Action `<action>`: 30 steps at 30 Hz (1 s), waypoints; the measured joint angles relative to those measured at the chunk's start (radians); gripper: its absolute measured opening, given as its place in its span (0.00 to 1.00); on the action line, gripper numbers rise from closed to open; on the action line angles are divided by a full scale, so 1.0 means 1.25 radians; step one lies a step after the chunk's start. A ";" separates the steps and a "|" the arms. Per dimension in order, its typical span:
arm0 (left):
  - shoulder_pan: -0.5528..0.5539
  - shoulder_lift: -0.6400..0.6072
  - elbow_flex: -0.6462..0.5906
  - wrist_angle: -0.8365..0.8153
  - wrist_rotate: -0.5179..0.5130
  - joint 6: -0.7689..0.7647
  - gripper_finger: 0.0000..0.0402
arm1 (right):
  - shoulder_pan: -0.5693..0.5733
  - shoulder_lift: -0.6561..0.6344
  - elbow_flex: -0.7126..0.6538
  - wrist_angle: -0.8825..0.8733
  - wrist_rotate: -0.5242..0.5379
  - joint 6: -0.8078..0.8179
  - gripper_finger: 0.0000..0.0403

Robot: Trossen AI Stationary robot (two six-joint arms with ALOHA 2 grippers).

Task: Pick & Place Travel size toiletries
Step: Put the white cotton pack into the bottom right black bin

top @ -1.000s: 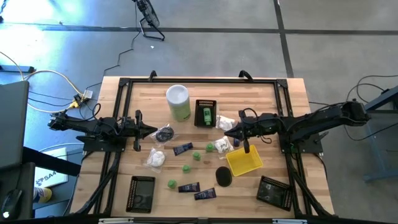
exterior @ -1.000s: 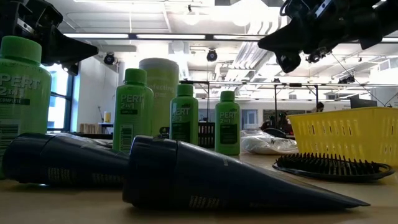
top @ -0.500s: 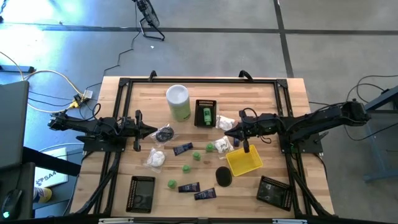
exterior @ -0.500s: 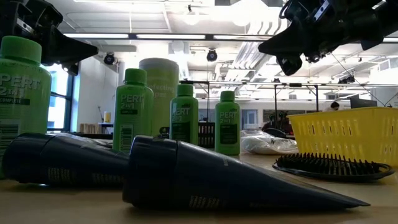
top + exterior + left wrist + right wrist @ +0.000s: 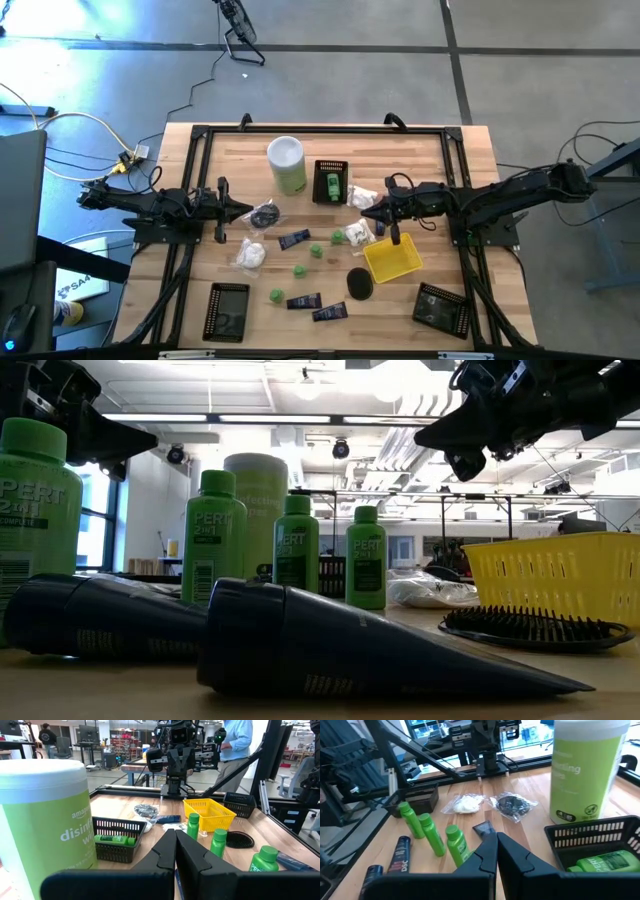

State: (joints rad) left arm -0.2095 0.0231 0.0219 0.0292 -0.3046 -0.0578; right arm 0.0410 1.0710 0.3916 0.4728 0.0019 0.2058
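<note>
While both arms hover empty, high view: left gripper clenched beside tall white-and-green canister, right gripper clenched above yellow mesh basket. Low view: small green bottles and dark navy tubes stand and lie left of that basket.

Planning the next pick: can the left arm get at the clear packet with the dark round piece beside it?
Probably yes. The left gripper hangs shut right beside the packet, with bare table between them and nothing stacked on it. Its jaws would need to open first.
</note>
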 joint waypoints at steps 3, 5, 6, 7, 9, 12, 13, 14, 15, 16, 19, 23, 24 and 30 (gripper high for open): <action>0.000 0.000 0.000 0.000 0.000 0.000 0.01 | 0.000 0.000 0.000 0.000 0.000 0.000 0.04; 0.000 0.000 0.000 0.000 0.000 0.000 0.01 | 0.000 0.000 0.000 0.000 -0.001 0.000 0.08; 0.000 0.000 0.000 0.000 0.000 0.000 0.01 | 0.000 0.000 0.000 0.000 -0.001 0.000 0.10; 0.000 0.000 0.000 0.000 0.000 0.000 0.01 | 0.000 0.000 0.000 0.000 -0.001 0.000 0.12; 0.000 0.000 0.000 0.000 0.000 0.000 0.01 | 0.000 0.000 0.000 0.000 0.000 0.000 0.18; 0.000 0.000 0.000 0.000 0.000 0.000 0.01 | 0.000 0.000 0.000 -0.003 -0.001 0.002 0.28; 0.000 0.000 0.000 0.000 0.000 0.000 0.01 | 0.000 0.000 0.000 -0.006 0.000 0.006 0.32; 0.000 0.000 0.000 0.000 0.000 0.000 0.01 | 0.000 0.000 0.000 -0.008 -0.001 0.009 0.35; 0.000 0.000 0.000 0.000 0.000 0.000 0.01 | 0.000 0.000 0.001 -0.011 0.000 0.017 0.38; 0.000 0.000 0.000 0.000 0.000 0.000 0.01 | 0.000 0.000 0.001 -0.011 -0.001 0.028 0.42; 0.000 0.000 0.000 0.000 0.000 0.000 0.01 | 0.000 0.000 0.001 -0.012 -0.001 0.053 0.50; 0.000 0.000 0.000 0.000 0.000 0.000 0.01 | 0.000 0.000 0.001 -0.023 0.000 0.067 0.58; 0.000 0.000 0.000 0.000 0.000 0.000 0.01 | 0.000 0.000 0.001 -0.026 0.004 0.067 0.59; 0.000 0.000 0.000 0.000 0.000 0.000 0.01 | 0.000 0.000 0.001 -0.072 0.058 0.061 0.61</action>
State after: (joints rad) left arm -0.2095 0.0231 0.0219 0.0291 -0.3046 -0.0578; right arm 0.0414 1.0714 0.3932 0.3823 0.0744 0.2820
